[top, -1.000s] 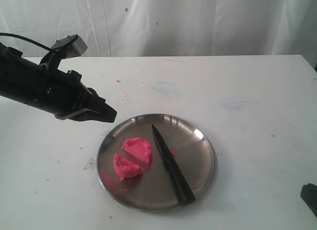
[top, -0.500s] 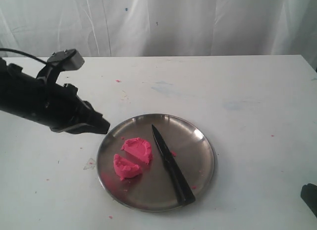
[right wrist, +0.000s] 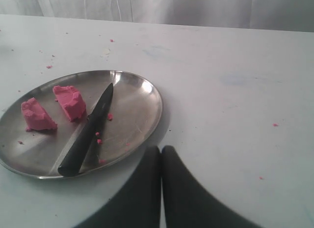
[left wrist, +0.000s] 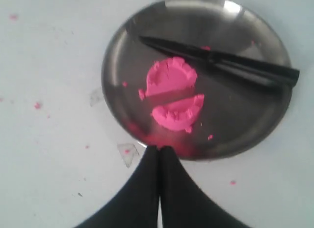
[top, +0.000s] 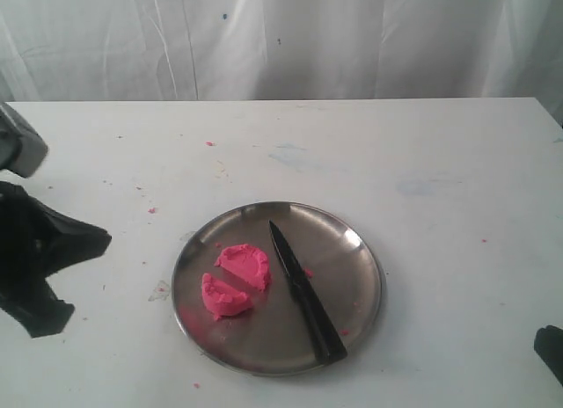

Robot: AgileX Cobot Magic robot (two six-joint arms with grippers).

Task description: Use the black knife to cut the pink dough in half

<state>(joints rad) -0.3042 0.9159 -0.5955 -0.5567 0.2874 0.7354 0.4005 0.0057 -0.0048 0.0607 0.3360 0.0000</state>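
The pink dough lies in two half-moon pieces on the steel plate (top: 356,294), one piece (top: 245,265) behind the other (top: 223,296), with a narrow gap between them. To their right the black knife (top: 305,291) rests flat on the plate, its point toward the back. The left wrist view shows both pieces (left wrist: 172,77) (left wrist: 178,112) and the knife (left wrist: 230,65). My left gripper (top: 104,240) is shut and empty, well left of the plate. My right gripper (right wrist: 161,150) is shut and empty, well right of the plate; only a dark corner (top: 550,348) shows in the exterior view.
Tiny pink crumbs (top: 210,144) dot the white table (top: 422,153). A white curtain (top: 352,39) hangs behind the table's far edge. A small clear scrap (top: 159,292) lies just left of the plate.
My left arm has drawn back to the left, away from the plate. Dough pieces and knife have not moved.
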